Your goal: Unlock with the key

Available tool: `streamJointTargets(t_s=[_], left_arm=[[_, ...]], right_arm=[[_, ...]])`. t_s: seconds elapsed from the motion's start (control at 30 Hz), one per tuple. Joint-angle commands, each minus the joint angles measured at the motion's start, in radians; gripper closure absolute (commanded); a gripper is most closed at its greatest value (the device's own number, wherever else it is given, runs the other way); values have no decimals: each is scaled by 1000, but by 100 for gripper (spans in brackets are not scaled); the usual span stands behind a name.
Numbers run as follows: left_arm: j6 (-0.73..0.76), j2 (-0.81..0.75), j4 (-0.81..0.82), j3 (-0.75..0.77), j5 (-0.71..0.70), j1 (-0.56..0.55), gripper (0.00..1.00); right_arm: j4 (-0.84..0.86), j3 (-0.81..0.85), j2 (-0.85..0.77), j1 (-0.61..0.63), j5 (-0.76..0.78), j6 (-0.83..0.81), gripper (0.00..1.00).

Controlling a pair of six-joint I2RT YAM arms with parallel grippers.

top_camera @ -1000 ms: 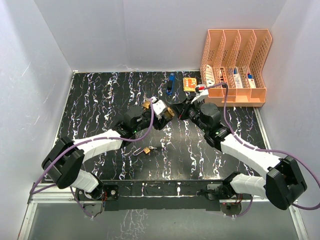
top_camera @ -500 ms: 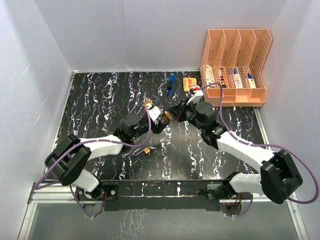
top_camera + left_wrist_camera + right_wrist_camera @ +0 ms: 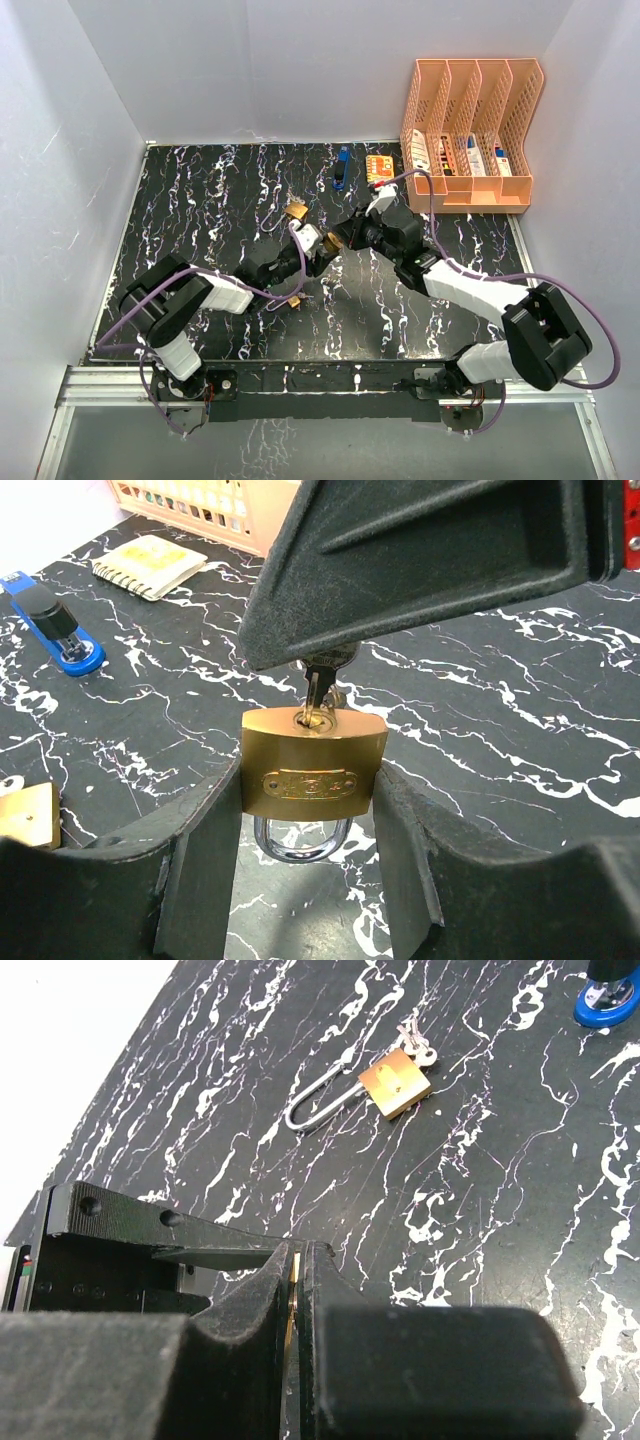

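Observation:
My left gripper (image 3: pixel 310 815) is shut on a brass padlock (image 3: pixel 313 765), gripping its body by the sides, with the steel shackle pointing down toward the camera and still closed. A silver key (image 3: pixel 326 675) stands in the keyhole on the padlock's top face. My right gripper (image 3: pixel 297 1260) is shut on the key, which shows as a thin brass sliver (image 3: pixel 292 1295) between the pads. In the top view the two grippers meet at mid-table around the padlock (image 3: pixel 331 241), the left gripper (image 3: pixel 316 245) on the left and the right gripper (image 3: pixel 350 236) on the right.
A second padlock with a long shackle (image 3: pixel 394 1082) lies on the table (image 3: pixel 200 200), below the left arm in the top view (image 3: pixel 293 300). A third brass padlock (image 3: pixel 296 211) lies near it. A blue stapler (image 3: pixel 340 168), a small notebook (image 3: pixel 378 167) and an orange file rack (image 3: pixel 470 130) are at the back right.
Both grippers moved a little toward the near side and stayed together. The left arm folded back, and both grippers moved lower.

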Motion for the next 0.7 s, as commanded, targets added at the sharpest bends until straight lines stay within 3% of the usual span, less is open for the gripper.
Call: streamJointTargets(t_s=[0.0,0.27,0.67], left_arm=[[-17,2,312,5,18,2,100],[-37,73,441,-25,16,3,100],[-69,117,474,-22,24,5,100]], right_arm=[[12,-19,40,19,-21,-29,100],[40,-19,102,27,-13,-45,100],[43,-9,176,50,40,-85,100]])
